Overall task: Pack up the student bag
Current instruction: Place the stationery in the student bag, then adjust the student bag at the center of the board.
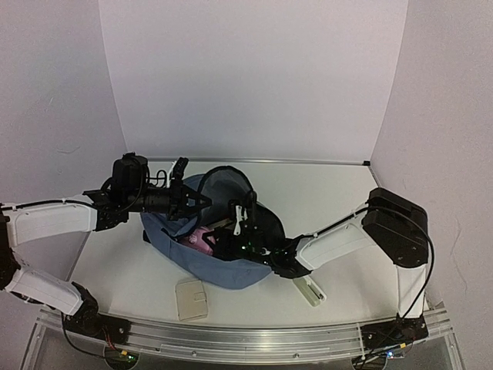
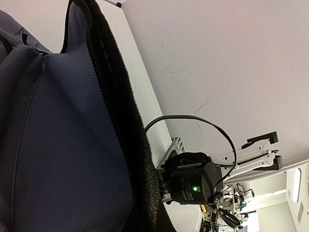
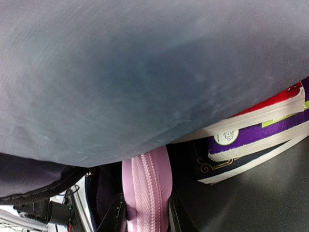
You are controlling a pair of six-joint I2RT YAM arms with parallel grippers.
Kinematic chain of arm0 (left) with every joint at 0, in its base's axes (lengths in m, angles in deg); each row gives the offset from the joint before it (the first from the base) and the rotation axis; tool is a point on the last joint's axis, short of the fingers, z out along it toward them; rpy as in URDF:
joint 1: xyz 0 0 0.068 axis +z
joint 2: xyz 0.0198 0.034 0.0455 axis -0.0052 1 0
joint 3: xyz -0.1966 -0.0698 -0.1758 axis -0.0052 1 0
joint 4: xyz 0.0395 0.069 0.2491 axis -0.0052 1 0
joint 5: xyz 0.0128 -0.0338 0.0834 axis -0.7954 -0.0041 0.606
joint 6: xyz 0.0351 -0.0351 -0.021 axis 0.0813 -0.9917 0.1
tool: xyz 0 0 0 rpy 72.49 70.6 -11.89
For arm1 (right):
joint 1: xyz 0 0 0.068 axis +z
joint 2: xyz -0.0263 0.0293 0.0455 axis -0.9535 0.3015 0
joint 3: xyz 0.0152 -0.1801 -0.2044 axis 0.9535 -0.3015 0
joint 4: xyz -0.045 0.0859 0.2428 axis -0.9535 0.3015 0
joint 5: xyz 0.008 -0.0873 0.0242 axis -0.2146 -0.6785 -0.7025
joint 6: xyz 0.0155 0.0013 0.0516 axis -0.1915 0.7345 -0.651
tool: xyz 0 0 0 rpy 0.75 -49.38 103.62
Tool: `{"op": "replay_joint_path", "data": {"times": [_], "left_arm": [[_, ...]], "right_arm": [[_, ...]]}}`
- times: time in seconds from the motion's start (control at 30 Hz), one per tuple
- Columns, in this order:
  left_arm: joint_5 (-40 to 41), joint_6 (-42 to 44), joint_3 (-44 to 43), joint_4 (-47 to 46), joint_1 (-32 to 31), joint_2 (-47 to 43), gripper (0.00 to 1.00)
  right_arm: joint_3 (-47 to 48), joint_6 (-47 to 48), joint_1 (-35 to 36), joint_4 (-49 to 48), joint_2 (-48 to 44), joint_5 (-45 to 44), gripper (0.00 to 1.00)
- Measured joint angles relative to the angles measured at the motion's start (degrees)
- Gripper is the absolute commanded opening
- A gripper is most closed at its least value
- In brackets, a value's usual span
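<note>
— Two arms and one bag! Where is the left tool (image 1: 185, 202)?
— Up at the left side of the student bag (image 1: 223, 268), right by the black zipper edge of its open mouth. It is closed, but I cannot tell if it has hold of the cloth.
— And the bag?
— It lies in the middle of the white tabletop (image 1: 131, 266). It is big and blue.
— What is the flat tan thing (image 1: 191, 299)?
— I cannot tell. It lies on the tabletop just in front of the bag.
— Something pink is inside!
— That is a pink pencil case (image 3: 147, 186). The right tool (image 3: 146, 215) is down inside the bag. Its two fingers are closed on the case, one on each side.
— What is beside it?
— Books (image 3: 260, 130), purple and red, in a pile inside the bag. Out on the tabletop, by the right arm, lies a small white thing (image 1: 310, 291).
</note>
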State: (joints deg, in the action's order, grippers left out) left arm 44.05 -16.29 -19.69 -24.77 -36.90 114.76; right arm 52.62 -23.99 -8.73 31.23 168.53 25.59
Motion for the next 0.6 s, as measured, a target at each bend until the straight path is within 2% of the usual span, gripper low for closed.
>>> {"op": "replay_joint_path", "data": {"times": [0.23, 0.43, 0.6], "left_arm": [[-0.59, -0.76, 0.0, -2.25, 0.0, 1.0, 0.0], [0.82, 1.96, -0.64, 0.8, -0.1, 0.77, 0.0], [1.28, 4.33, -1.16, 3.47, -0.18, 0.86, 0.0]], "right_arm": [[-1.22, 0.78, 1.15, -0.14, -0.96, -5.67, 0.61], [-13.72, 1.72, 1.29, 2.11, -15.06, -13.01, 0.77], [-16.61, 2.38, 1.25, 7.79, -27.13, -19.54, 0.88]]}}
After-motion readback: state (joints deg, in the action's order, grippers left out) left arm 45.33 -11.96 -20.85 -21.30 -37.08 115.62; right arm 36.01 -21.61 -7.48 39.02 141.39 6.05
